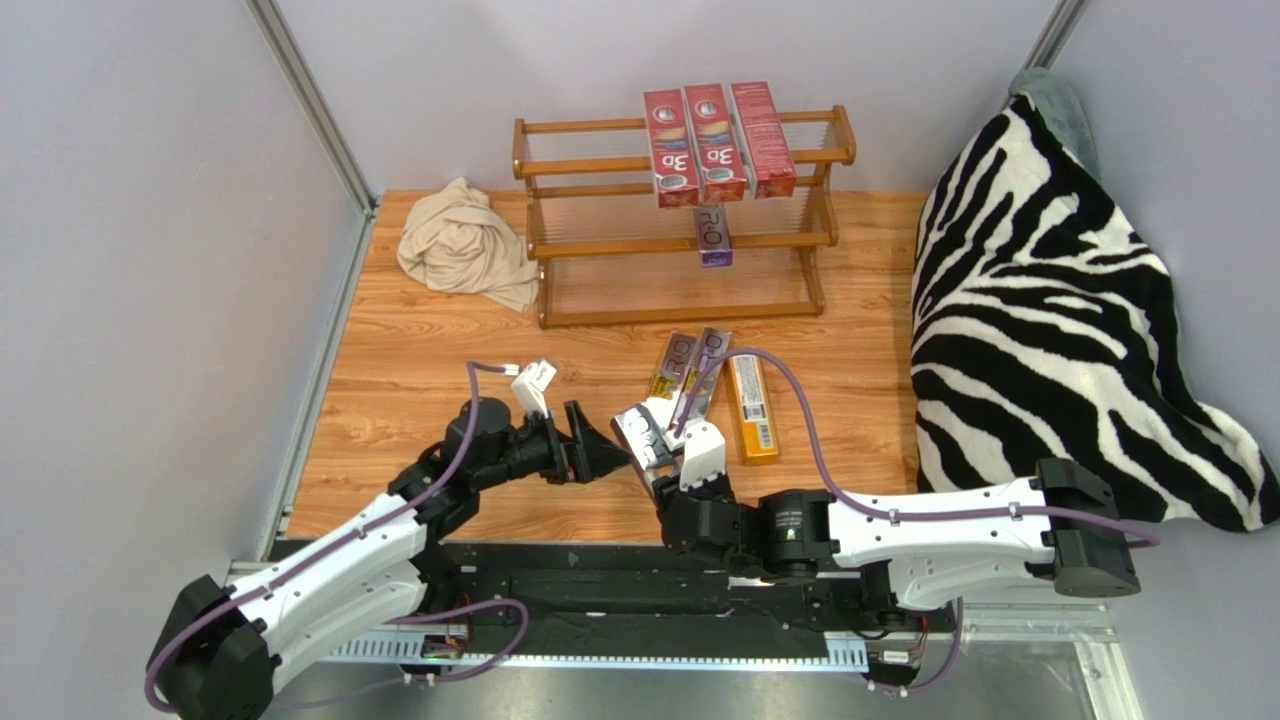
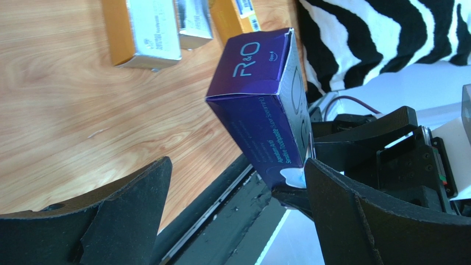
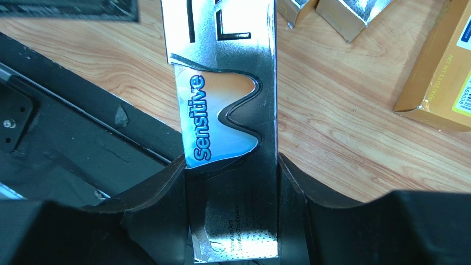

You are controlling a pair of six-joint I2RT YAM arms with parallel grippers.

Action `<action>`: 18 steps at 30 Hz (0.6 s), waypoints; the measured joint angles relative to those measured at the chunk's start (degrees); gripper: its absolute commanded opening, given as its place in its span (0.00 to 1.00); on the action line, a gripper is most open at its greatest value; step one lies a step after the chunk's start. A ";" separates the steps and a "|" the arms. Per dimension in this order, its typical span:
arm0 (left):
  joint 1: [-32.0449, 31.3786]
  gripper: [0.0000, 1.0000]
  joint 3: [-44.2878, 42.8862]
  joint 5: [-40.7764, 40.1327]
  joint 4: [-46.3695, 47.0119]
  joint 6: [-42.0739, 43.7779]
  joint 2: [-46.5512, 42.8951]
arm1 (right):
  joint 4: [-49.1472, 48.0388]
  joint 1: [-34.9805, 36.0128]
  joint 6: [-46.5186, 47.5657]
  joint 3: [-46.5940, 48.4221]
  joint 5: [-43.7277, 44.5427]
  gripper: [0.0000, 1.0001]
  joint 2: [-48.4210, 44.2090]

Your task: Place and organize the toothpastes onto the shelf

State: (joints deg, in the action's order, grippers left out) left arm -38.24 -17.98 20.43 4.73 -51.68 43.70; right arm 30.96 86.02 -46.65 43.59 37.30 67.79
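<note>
Walls point(image 1: 135, 225) of pale grey close the space on three sides, with slanted metal posts point(image 1: 308, 98) at the back corners. Between them lies the table point(image 1: 436, 375), a light wood-grain surface with a black strip and a metal rail point(image 1: 601, 648) along its near edge, where the left arm point(image 1: 331, 570) and right arm point(image 1: 932, 533), white with black joints, are bolted. A zebra-striped blanket point(image 1: 1082, 315) is heaped over the table's right side and rises against the right wall. At the back stands the shelf point(image 1: 616, 246), brown wood in three tiers of thin rails. A beige cloth point(image 1: 469, 243) lies crumpled just beside its left end. Three red cartons point(image 1: 718, 143) marked "3D" lie side by side across the top tier, the right-hand one a little apart, and one silver/purple carton point(image 1: 714, 236) sits on the middle tier just below them. On the bare wood in front of the shelf lie two shiny cartons point(image 1: 688, 365) side by side, with an orange carton point(image 1: 753, 405) just to their right. The right gripper point(image 3: 231, 165) is pinching the long sides of a PRO carton point(image 3: 232, 83), silver with a blue "Sensitive" panel, and holds it tilted above the table near the front edge. The left gripper point(image 2: 236, 165) is spread wide, its fingers point(image 2: 127, 210) pointing towards that carton; whether either one touches it cannot be told.
</note>
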 measured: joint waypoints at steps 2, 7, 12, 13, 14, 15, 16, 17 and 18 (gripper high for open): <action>-1.20 0.99 -0.63 -0.26 1.62 -0.37 1.55 | 0.04 0.07 0.02 0.61 0.20 0.39 -0.11; -3.76 0.96 -2.97 -1.03 4.61 -0.76 5.42 | -0.02 0.46 0.02 1.27 0.22 0.39 -0.09; -5.86 0.87 -4.66 -1.53 7.61 -1.33 9.35 | 0.00 0.92 0.00 1.64 0.20 0.39 0.02; -6.34 0.85 -5.01 -1.66 8.00 -1.46 10.23 | 0.00 0.96 0.00 1.77 0.22 0.38 0.02; -6.75 0.84 -5.29 -1.79 8.39 -1.64 11.06 | -0.02 0.96 -0.02 1.86 0.33 0.38 0.00; -6.99 0.82 -5.49 -1.92 8.55 -1.79 11.65 | -0.02 0.96 -0.02 1.90 0.48 0.38 -0.02; -7.23 0.78 -5.64 -2.10 8.79 -1.88 12.28 | -0.04 0.96 -0.02 1.90 0.66 0.38 -0.02; -7.45 0.77 -5.81 -2.16 8.96 -2.01 12.87 | -0.02 0.96 -0.02 1.90 0.81 0.38 -0.04; -7.54 0.76 -5.88 -2.29 9.20 -2.12 13.29 | -0.02 0.96 -0.02 1.90 0.98 0.38 -0.09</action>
State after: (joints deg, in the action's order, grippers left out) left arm -45.78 -23.86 18.13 13.93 -53.80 56.99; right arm 30.94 86.98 -46.68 45.50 38.28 67.70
